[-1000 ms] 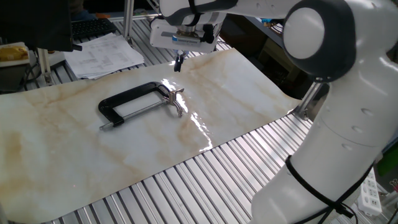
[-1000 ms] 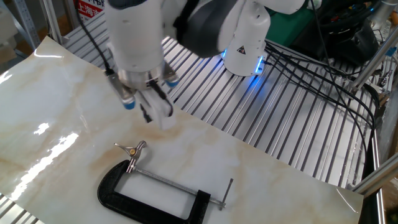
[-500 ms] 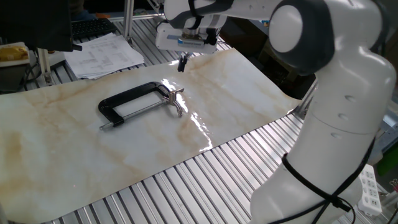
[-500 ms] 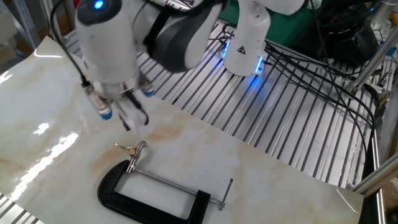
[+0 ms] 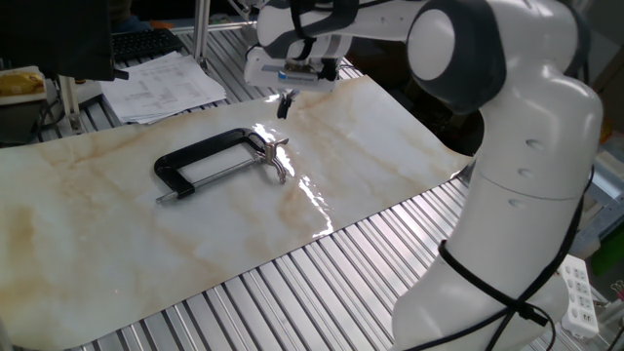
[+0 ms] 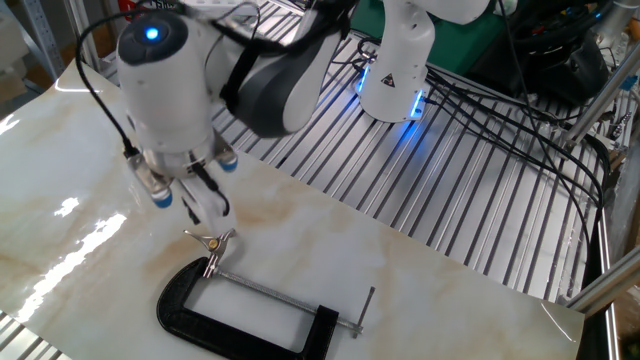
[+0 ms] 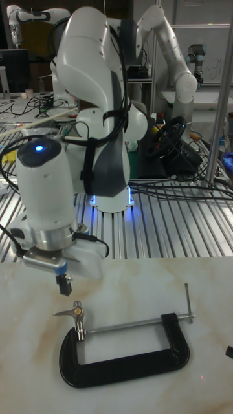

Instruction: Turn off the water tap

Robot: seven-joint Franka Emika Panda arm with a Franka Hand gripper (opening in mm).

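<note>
Hanging from the white arm, the gripper [image 7: 63, 284] points down above the tabletop [image 7: 129, 291] and carries nothing; its dark fingers look pressed together, with no gap showing between them in the tall fixed view. In that view it sits at the left of the frame, just above and slightly left of the water tap [image 7: 74, 312], a small shiny pronged handle, and the two do not touch. Right of the tap a thin silver screw rod runs across to the black clamp frame [image 7: 123, 362], whose C-shape curves below the rod and lies flat on the marbled surface; a short crossbar sticks up at the rod's far right end. In the other fixed view, the gripper [image 6: 208, 213] is left of centre, just over the water tap [image 6: 213, 243], with the clamp frame [image 6: 240, 325] lower down toward the bottom middle. In one fixed view, the order runs the other way: the clamp frame [image 5: 200, 156] lies left of centre, the water tap [image 5: 276, 154] glints at its right end, and the gripper [image 5: 285, 103] hovers above and just right of it near the top middle. A stack of papers [image 5: 161, 86] rests at the upper left, beyond the marbled sheet.
</note>
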